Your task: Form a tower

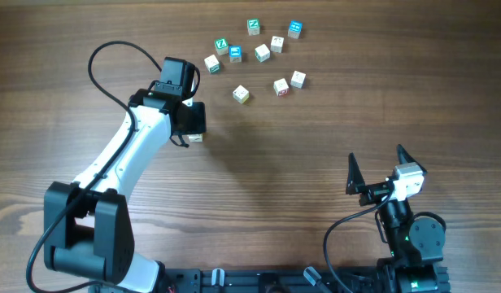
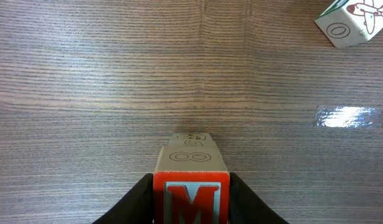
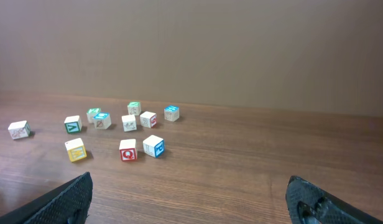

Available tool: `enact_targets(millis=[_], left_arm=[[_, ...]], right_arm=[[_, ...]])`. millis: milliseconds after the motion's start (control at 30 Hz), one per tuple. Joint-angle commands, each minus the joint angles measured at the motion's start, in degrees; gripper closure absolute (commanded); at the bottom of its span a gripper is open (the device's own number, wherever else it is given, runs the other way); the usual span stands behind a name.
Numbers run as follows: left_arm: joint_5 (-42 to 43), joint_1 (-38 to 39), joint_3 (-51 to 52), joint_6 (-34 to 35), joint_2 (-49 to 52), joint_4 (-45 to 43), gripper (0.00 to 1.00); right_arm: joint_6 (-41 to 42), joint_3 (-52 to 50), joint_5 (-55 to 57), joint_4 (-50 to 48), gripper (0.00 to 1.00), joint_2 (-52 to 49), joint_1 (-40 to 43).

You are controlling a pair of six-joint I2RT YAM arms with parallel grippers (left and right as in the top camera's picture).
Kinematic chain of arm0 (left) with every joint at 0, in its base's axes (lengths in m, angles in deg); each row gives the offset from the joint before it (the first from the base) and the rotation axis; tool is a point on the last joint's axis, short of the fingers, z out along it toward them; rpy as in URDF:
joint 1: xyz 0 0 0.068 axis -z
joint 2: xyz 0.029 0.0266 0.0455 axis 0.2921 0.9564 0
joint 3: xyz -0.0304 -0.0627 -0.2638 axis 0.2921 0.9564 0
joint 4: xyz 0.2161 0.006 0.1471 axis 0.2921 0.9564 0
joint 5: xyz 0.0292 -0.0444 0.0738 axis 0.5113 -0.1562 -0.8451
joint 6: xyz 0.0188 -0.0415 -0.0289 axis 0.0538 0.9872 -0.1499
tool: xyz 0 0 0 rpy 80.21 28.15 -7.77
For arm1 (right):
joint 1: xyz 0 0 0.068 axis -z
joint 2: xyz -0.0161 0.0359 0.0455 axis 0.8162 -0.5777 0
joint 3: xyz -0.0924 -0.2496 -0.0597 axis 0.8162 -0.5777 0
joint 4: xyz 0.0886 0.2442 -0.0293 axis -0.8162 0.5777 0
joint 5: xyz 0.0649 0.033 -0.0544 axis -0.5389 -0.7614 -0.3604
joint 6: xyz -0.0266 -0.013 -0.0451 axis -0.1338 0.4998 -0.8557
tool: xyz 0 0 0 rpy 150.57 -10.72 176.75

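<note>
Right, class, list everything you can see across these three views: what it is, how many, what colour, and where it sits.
loose cubes: about ten, pale with green, blue, red or yellow printed faces, scattered at the table's far side
red M cube: one, pale-blue face with red letter and border, between the left gripper's fingers
pale cube: one, cream with dark printed outlines, just beyond the M cube, touching it
table: one, brown wood grain
cables: two, black, one by each arm
left gripper: one, black fingers, closed on the M cube
right gripper: one, black fingers, near right, open, empty
</note>
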State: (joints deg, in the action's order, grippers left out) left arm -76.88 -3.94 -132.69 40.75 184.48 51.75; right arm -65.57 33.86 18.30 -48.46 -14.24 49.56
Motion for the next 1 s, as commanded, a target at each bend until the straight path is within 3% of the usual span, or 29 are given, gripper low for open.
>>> enact_targets(millis=[0, 367, 567, 600, 667, 967], left_arm=[[0.09, -0.02, -0.79, -1.33, -1.03, 0.15, 0.65], [0.33, -0.02, -0.79, -1.31, -1.03, 1.01, 0.64], [0.79, -0.02, -0.79, -1.31, -1.03, 0.76, 0.52], [0.79, -0.02, -0.79, -1.31, -1.03, 0.79, 0.53], [1.44, -0.02, -0.79, -1.31, -1.03, 0.72, 0.69], [2.10, -0.02, -0.79, -1.36, -1.03, 0.52, 0.65]], right_arm=[[-0.76, -0.07, -0.90, -0.31, 0.00, 0.15, 0.20], [-0.79, -0.07, -0.92, -0.31, 0.00, 0.15, 0.17], [-0.76, -0.07, -0.92, -0.33, 0.00, 0.15, 0.20], [-0.79, -0.07, -0.92, -0.31, 0.00, 0.15, 0.20], [-0.79, -0.07, -0.90, -0.31, 0.00, 0.15, 0.20], [-0.79, -0.07, -0.90, -0.33, 0.00, 0.15, 0.20]])
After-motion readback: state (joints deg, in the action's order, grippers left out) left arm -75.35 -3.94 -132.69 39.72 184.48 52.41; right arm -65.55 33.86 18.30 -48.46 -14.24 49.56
